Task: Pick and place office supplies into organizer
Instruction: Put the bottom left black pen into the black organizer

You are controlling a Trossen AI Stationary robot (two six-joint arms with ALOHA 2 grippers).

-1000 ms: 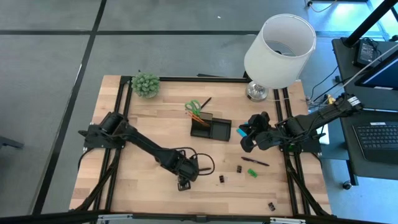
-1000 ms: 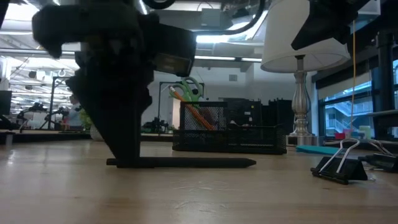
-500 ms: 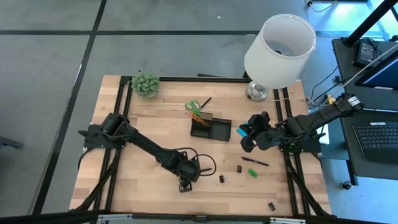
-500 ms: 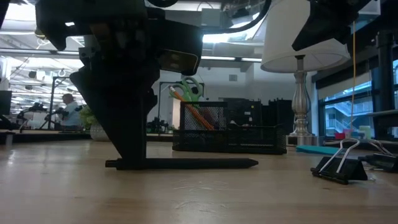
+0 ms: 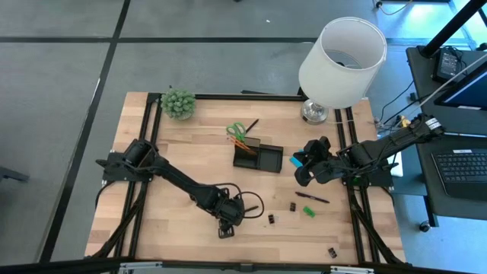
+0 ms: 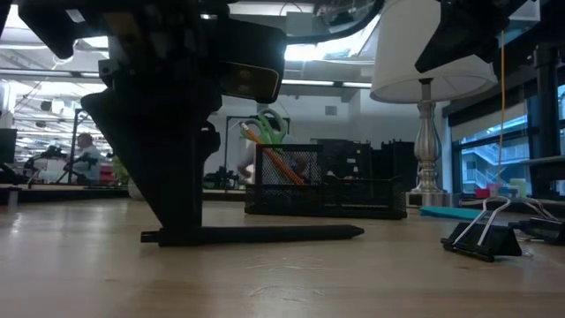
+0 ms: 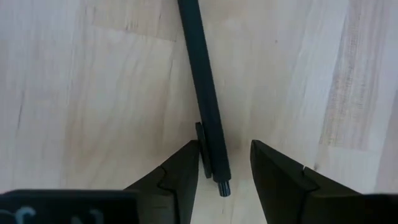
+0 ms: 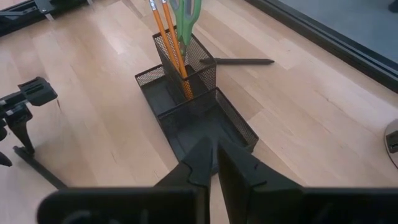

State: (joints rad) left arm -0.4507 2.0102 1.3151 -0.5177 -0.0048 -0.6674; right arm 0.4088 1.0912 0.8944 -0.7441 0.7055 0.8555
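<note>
Lying flat, black pen (image 7: 204, 99) points away from left gripper (image 7: 225, 169).

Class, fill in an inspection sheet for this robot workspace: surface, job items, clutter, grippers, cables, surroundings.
Surface: wooden table, black frame rails along its edges.
Job's things: black organizer holds orange pencils and green scissors; black pen lies on the wood; binder clips and green piece loose.
Clutter: potted plant, lamp.
Grippers: left gripper open, fingers either side of the pen's end; right gripper shut, beside the organizer.
Cables: black loop near left wrist.
Surroundings: laptop on side desk.
</note>
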